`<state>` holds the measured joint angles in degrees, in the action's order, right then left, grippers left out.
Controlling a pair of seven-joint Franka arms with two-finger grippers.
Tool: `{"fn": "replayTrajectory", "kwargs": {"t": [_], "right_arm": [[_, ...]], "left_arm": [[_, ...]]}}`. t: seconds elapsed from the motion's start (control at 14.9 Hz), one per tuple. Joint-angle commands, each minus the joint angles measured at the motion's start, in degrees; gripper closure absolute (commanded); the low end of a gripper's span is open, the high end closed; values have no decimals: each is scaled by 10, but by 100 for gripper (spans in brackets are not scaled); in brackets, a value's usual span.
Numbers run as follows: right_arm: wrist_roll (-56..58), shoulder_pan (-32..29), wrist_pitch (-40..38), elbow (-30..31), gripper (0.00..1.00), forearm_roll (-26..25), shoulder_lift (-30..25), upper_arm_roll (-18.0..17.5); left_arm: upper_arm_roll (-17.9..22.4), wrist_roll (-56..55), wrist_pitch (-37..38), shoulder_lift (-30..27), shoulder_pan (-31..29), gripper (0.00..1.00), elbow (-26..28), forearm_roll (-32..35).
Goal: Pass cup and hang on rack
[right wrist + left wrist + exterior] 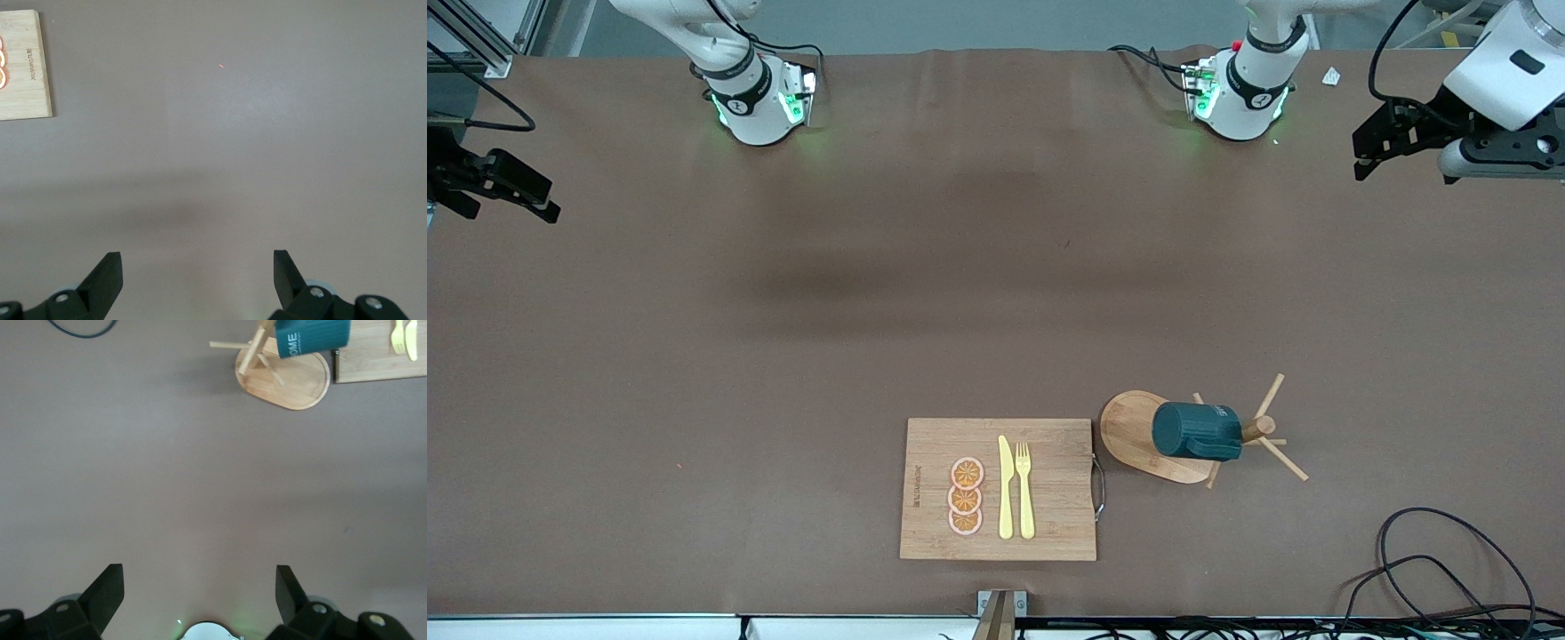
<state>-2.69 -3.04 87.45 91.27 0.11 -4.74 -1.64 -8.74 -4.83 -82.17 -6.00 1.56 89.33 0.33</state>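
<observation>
- A brown mat (783, 356) is covering the whole table, with faint creases and soft shadows lying across its middle.
- The rack (1138, 436) is standing near the front camera, toward the left arm's end of the table, and the cup (1197, 431) is hanging on one of its pegs, tilted on its side.
- A wooden cutting board (1049, 524) is lying just beside the rack, carrying three orange slices (966, 496), a yellow knife (1006, 489) and a yellow fork (1024, 491).
- Black cables (1432, 569) are looping at the table's near corner.
- The left gripper (200, 597) is hovering over bare mat at its own end of the table, fingers spread wide, holding nothing.
- The right gripper (198, 280) is waiting over bare mat at its end, fingers likewise apart and empty.
</observation>
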Motion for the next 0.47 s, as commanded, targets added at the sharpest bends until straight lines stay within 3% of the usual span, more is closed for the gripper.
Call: {"fn": "replayTrajectory", "kwargs": {"t": [0.0,0.4], "right_arm": [[-6,-1,-4,-1,0,-4,-4,2],[-7,-6,-30,-28,0,-6,1,6]], "left_arm": [[7,4,-17,-13,2,0,16,-10],[8,-5,-19,-5,-2,0,7,-7]]}}
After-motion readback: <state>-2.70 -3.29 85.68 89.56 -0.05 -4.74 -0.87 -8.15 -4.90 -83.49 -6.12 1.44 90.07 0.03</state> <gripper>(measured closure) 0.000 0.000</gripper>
